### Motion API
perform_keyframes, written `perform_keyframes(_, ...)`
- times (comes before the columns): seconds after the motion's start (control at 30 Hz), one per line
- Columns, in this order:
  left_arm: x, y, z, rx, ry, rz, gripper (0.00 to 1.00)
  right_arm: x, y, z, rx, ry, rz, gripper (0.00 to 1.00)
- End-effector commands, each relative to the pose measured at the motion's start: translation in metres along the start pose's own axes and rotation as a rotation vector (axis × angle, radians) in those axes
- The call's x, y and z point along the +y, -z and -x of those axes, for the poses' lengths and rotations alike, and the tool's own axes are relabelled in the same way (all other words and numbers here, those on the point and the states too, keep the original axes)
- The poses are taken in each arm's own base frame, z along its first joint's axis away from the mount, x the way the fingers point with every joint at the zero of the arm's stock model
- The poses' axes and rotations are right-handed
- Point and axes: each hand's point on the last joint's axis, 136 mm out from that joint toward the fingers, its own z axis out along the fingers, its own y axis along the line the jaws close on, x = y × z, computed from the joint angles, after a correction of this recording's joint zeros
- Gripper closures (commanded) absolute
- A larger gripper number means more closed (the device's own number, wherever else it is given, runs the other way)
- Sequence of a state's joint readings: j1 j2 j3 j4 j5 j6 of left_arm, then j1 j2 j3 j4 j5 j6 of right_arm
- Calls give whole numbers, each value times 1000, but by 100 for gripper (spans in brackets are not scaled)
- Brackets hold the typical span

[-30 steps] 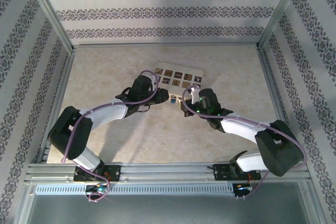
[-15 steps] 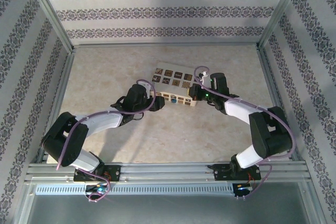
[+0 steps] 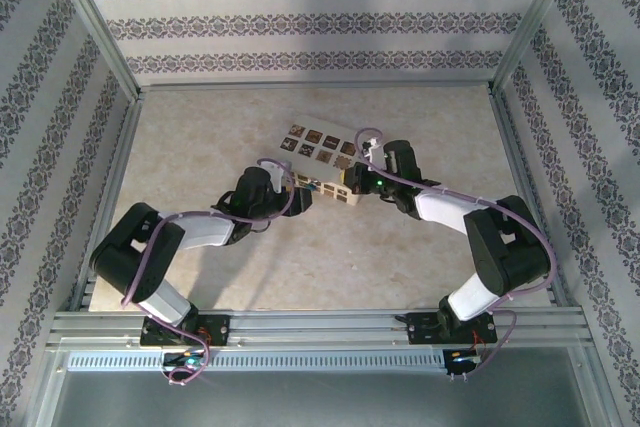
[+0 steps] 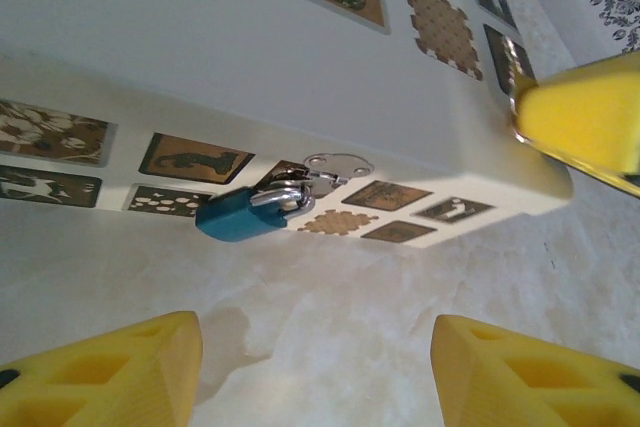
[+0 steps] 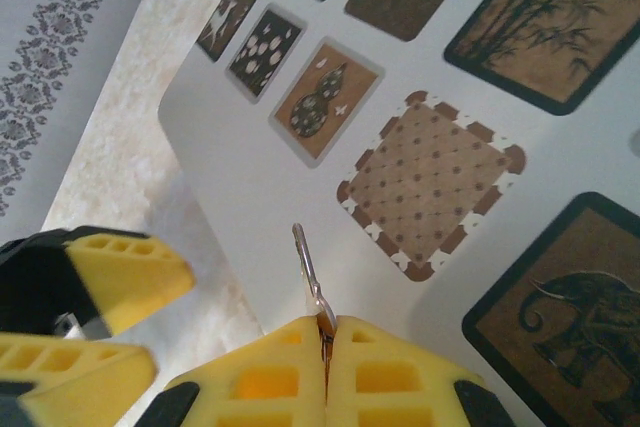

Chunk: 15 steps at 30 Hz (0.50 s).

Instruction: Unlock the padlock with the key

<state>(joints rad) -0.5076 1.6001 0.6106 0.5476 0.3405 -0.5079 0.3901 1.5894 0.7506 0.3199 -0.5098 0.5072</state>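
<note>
Right gripper (image 5: 325, 337) pinches the key (image 5: 307, 265) blade-out over the box (image 5: 230, 162); left gripper (image 4: 315, 372) gapes before the padlock (image 4: 243, 217), likely to steady it.

Glossy blue metal padlock (image 4: 236, 221); matt, smooth cream box (image 4: 200, 57).

The top camera looks down from behind onto the whole table (image 3: 200, 147). The left wrist camera peers past the left pincer (image 4: 315, 332), low and close at the cream box (image 4: 250, 57) side; the right, past the right pincer (image 5: 325, 329), apparently over its top.
</note>
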Motion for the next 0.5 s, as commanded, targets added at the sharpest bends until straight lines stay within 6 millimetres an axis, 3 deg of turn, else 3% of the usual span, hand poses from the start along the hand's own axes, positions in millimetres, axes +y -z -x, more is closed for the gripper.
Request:
perform_keyframes(0.0, 4, -4, 8, -39, 3, -53, 38, -16, -7, -38, 98, -84, -60, 100)
perform_keyframes(0.23, 22, -18, 1, 0, -45, -37, 38, -15, -5, -35, 94, -78, -63, 100)
perform_keyframes(0.47, 22, -35, -1, 41, -94, -56, 38, -19, -7, -37, 102, -86, -73, 100)
